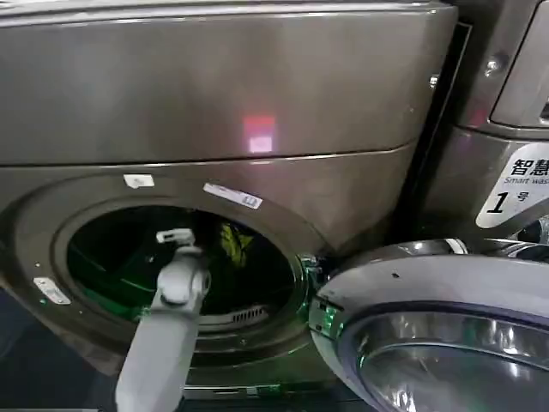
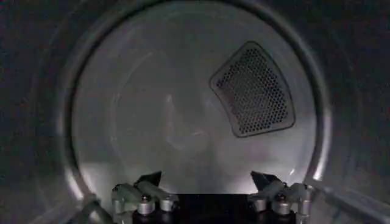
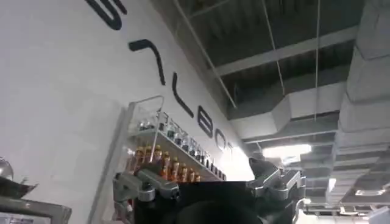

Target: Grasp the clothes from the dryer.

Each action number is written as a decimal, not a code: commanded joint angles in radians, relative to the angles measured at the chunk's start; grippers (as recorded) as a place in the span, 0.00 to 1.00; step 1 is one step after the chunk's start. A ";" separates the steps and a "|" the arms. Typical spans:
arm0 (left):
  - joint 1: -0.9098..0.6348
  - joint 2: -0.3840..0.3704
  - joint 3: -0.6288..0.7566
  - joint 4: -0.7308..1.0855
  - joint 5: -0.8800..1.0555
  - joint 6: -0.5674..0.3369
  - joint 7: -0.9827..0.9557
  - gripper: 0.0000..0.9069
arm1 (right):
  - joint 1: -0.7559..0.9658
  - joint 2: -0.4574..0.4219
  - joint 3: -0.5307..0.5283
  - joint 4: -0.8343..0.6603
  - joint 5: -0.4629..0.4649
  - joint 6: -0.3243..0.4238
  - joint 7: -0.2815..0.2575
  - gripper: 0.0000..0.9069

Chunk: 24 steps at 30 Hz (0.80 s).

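The dryer is a bronze-grey front-loader with its round porthole open and the drum dark inside. Of the clothes, a bright yellow-green piece shows deep in the drum, right of my left arm. My left gripper reaches through the porthole. In the left wrist view it is open, its dark fingertips spread wide with nothing between them, facing the drum's back wall and a perforated vent. My right gripper is open and empty, pointing up at the ceiling away from the dryer.
The dryer's silver-rimmed glass door hangs open at the lower right, close to the porthole. A neighbouring machine with a white "1" sticker stands on the right. The right wrist view shows a wall shelf of bottles.
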 commanded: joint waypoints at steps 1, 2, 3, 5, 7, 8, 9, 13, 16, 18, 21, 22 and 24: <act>-0.241 0.004 0.025 0.350 0.111 0.071 0.250 1.00 | -0.002 0.000 0.011 -0.004 0.003 -0.004 -0.001 1.00; -0.256 0.027 0.058 0.368 0.144 0.114 0.352 1.00 | -0.002 0.000 0.011 -0.006 0.002 -0.003 -0.001 1.00; -0.286 0.042 0.081 0.397 0.206 0.112 0.403 1.00 | -0.002 -0.001 0.010 -0.008 0.002 -0.003 -0.001 1.00; -0.348 0.067 0.131 0.533 0.286 0.034 0.541 1.00 | -0.001 0.001 0.013 -0.010 0.002 -0.002 -0.001 1.00; -0.414 0.078 0.174 0.632 0.332 -0.038 0.696 1.00 | -0.001 0.002 0.015 -0.014 0.002 -0.002 -0.001 1.00; -0.428 0.079 0.189 0.661 0.359 -0.071 0.724 1.00 | -0.002 0.002 0.016 -0.015 0.002 -0.001 -0.002 1.00; -0.451 0.081 0.206 0.687 0.398 -0.097 0.774 1.00 | -0.002 0.003 0.018 -0.016 0.003 -0.001 -0.003 1.00; -0.505 0.090 0.306 0.750 0.609 -0.161 0.983 1.00 | -0.010 0.003 0.023 -0.023 0.001 0.002 -0.006 1.00; -0.555 0.078 0.386 0.797 0.687 -0.209 1.085 1.00 | -0.018 0.000 0.031 -0.031 -0.003 0.004 -0.008 1.00; -0.569 0.071 0.410 0.813 0.738 -0.212 1.125 1.00 | -0.018 0.010 0.030 -0.020 -0.003 0.004 -0.011 1.00; -0.586 0.077 0.447 0.876 0.825 -0.224 1.177 1.00 | -0.022 0.023 0.030 -0.010 -0.005 0.006 -0.015 1.00; -0.591 0.084 0.453 0.882 0.876 -0.227 1.214 1.00 | -0.024 0.025 0.032 -0.006 -0.005 0.006 -0.015 1.00; -0.596 0.100 0.475 0.883 0.916 -0.233 1.232 1.00 | -0.024 0.029 0.029 0.000 -0.007 0.007 -0.017 1.00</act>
